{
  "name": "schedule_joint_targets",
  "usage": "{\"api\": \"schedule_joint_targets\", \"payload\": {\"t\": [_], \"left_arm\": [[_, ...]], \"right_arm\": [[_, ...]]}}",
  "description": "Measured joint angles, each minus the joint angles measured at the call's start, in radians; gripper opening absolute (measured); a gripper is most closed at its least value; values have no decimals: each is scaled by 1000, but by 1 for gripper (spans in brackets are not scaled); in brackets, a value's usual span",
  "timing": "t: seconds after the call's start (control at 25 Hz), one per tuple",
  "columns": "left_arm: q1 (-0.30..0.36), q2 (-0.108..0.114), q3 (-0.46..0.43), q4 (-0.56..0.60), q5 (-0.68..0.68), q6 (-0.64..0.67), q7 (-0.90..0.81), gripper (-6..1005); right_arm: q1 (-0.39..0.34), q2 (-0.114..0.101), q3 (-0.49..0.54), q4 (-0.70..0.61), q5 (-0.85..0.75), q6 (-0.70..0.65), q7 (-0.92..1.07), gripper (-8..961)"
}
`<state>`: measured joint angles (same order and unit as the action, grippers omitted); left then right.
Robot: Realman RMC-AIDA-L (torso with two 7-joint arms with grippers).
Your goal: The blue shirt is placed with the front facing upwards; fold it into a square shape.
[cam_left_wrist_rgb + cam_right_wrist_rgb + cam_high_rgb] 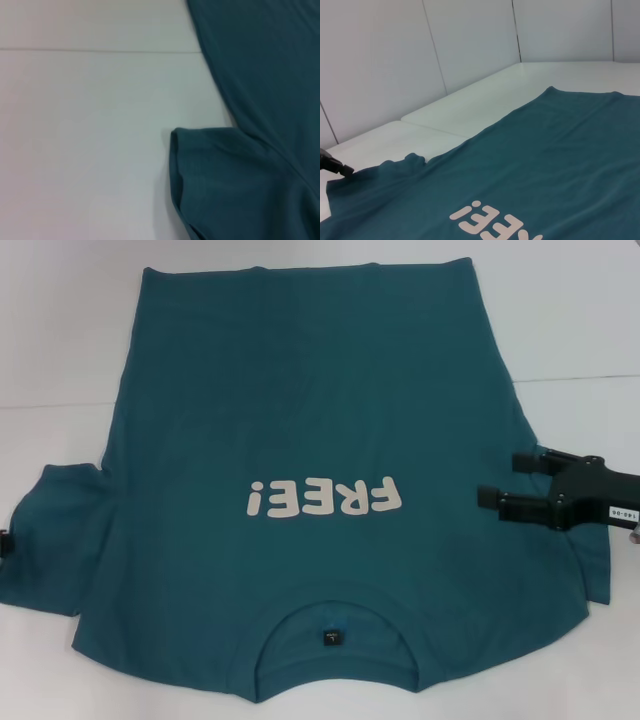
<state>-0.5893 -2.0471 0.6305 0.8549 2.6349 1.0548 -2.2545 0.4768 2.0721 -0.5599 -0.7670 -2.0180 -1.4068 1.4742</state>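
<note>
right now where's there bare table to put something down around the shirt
Free: the white table on the robot's left, beyond the left sleeve, and the far right corner beyond the right gripper. Crowded: the blue shirt fills the middle, the right gripper sits over its right edge, and the left gripper is at the left sleeve.

The blue shirt [300,420] under me is soft matt knit cloth, smooth over the body and lightly rumpled at the sleeve [225,185]. Its "FREE!" print [325,498] looks flat, off-white and slightly rubbery. My right gripper [500,480] is matt black plastic, by the look of it. The table [60,330] is smooth, white and faintly sheened.
</note>
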Motion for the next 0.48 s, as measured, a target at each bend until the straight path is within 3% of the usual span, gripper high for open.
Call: {"api": "schedule_joint_targets", "payload": {"t": [0.24, 0.48], "left_arm": [[-6, 23, -2, 29, -1, 32, -5, -1], [-21, 33, -2, 34, -1, 46, 1, -1]], "right_arm": [[-2, -1, 4, 0, 1, -1, 8, 923], [-3, -1, 16, 0, 1, -6, 18, 923]]}}
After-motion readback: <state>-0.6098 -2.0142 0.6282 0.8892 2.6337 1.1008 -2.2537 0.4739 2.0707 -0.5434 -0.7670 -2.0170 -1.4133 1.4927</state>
